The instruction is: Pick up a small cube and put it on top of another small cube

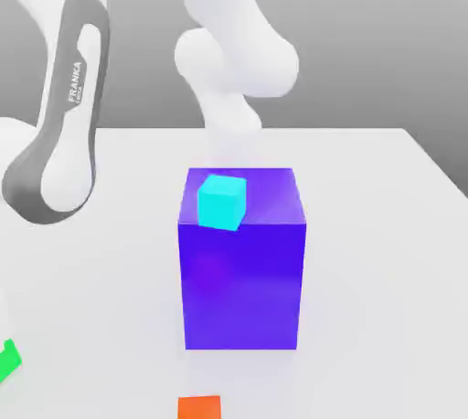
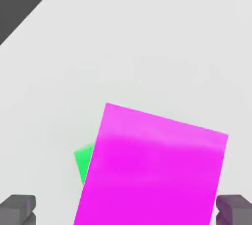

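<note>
- A white tabletop (image 1: 384,225) under a plain grey backdrop, with a large blue-violet block (image 1: 242,271) standing upright near its middle; this block is the landmark for everything below.
- A small cyan cube (image 1: 222,202) rests on the block's top face, toward the exterior view's left half of that face and close to its front edge.
- Behind the block, the white robot arm (image 1: 228,60) rises out of frame; a grey-banded link of the arm marked FRANKA hangs well off the block's side, on the exterior view's left.
- In front of the block, at the bottom edge of the exterior view, an orange cube (image 1: 198,407) is partly cut off.
- Far off the block's lower corner, at the exterior view's left edge, a green cube (image 1: 8,359) is barely in frame.
- In the hand view, the gripper (image 2: 126,210) points down at the white surface, its two dark grey fingertips (image 2: 18,208) spread wide apart.
- The small cube (image 2: 152,170), bright magenta-pink, sits between those fingertips, with a gap on each side, so neither fingertip presses it; it is turned slightly askew to the fingers' line.
- A green cube (image 2: 84,162) peeks out from beneath the small cube at one edge, so the pink one appears to lie on top of it.
</note>
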`<state>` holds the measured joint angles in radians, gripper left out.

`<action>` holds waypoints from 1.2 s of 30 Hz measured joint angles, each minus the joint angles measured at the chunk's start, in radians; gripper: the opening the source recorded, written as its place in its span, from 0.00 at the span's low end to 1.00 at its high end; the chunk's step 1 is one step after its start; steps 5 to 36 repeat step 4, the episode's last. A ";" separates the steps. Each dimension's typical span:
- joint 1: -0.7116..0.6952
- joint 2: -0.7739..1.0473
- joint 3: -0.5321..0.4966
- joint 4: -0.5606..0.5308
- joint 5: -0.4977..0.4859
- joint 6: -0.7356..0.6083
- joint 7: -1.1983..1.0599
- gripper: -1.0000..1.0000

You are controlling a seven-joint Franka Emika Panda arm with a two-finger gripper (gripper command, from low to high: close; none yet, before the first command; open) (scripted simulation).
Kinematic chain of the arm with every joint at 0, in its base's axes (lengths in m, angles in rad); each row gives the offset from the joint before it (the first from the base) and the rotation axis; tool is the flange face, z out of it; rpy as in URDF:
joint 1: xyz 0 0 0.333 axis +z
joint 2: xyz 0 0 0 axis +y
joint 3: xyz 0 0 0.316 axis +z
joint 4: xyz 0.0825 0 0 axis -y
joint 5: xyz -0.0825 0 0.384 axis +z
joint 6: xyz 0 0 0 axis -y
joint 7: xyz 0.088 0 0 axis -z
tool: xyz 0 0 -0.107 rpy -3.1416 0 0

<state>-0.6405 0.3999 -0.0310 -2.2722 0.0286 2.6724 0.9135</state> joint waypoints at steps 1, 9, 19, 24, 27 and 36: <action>0.001 -0.012 -0.001 -0.001 -0.001 -0.011 0.001 1.00; 0.004 -0.098 -0.006 -0.006 -0.008 -0.093 0.005 1.00; 0.004 -0.098 -0.006 -0.006 -0.008 -0.093 0.005 1.00; 0.004 -0.098 -0.006 -0.006 -0.008 -0.093 0.005 1.00; 0.004 -0.098 -0.006 -0.006 -0.008 -0.093 0.005 1.00; 0.004 -0.098 -0.006 -0.006 -0.008 -0.093 0.005 1.00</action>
